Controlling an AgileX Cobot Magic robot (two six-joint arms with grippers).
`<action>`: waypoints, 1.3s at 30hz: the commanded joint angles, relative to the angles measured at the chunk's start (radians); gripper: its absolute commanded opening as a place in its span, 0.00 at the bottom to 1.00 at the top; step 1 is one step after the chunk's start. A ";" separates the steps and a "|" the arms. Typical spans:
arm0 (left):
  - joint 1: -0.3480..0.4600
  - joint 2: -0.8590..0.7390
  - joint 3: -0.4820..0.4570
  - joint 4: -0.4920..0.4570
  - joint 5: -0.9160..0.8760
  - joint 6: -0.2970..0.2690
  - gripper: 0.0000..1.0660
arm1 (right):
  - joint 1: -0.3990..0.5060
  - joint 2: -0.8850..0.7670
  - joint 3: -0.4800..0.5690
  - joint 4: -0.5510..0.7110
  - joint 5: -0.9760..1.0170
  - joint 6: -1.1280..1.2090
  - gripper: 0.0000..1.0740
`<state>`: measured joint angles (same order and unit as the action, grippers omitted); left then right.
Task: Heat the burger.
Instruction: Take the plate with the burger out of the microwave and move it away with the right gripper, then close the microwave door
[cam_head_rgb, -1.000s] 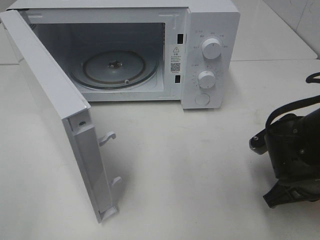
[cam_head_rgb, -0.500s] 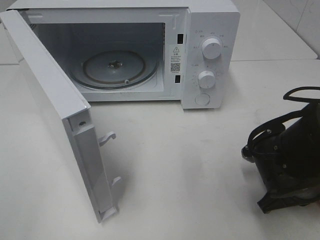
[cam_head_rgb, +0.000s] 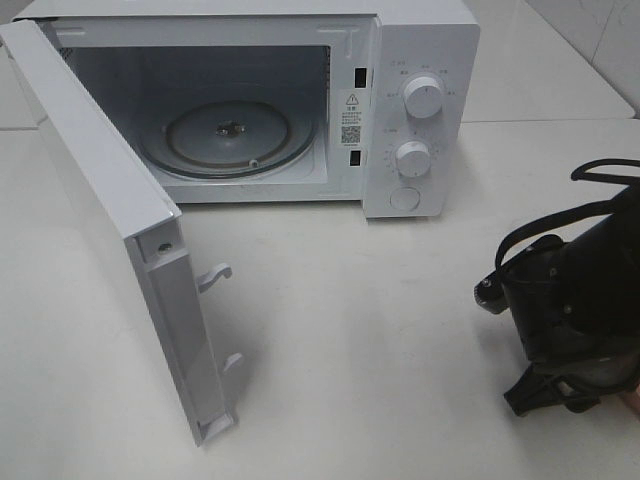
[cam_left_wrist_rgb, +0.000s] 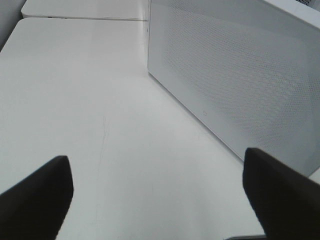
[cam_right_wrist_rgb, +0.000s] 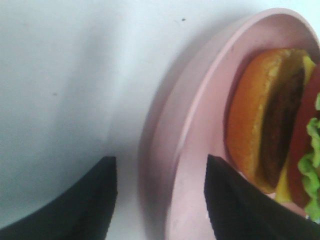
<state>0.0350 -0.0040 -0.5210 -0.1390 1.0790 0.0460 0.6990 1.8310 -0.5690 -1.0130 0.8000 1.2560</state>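
Burger (cam_right_wrist_rgb: 280, 125): you see it on the pink plate (cam_right_wrist_rgb: 200, 135), at your right fingers (cam_right_wrist_rgb: 235, 210).
Right fingers: parted, straddling the plate rim.
Left fingers (cam_left_wrist_rgb: 35, 195): spread wide, empty.

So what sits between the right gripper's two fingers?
In the right wrist view, the pink plate's rim runs between the right gripper fingers; the burger lies just beyond.

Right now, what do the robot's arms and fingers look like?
Only the right arm shows from the high camera: a bulky matte black body with black cables looping over it and a small silvery knob on its side. In both wrist views the fingers are plain black, broad and tapered, with no markings visible.
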 joint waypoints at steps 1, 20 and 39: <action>-0.001 -0.007 0.004 -0.005 -0.008 0.001 0.79 | 0.001 -0.087 -0.003 0.079 -0.055 -0.078 0.53; -0.001 -0.007 0.004 -0.005 -0.008 0.001 0.79 | 0.001 -0.589 -0.003 0.577 -0.181 -0.744 0.74; -0.001 -0.007 0.004 -0.005 -0.008 0.001 0.79 | 0.001 -1.006 -0.093 0.872 0.052 -1.003 0.71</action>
<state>0.0350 -0.0040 -0.5210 -0.1390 1.0790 0.0460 0.6990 0.8550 -0.6360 -0.1450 0.8110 0.2660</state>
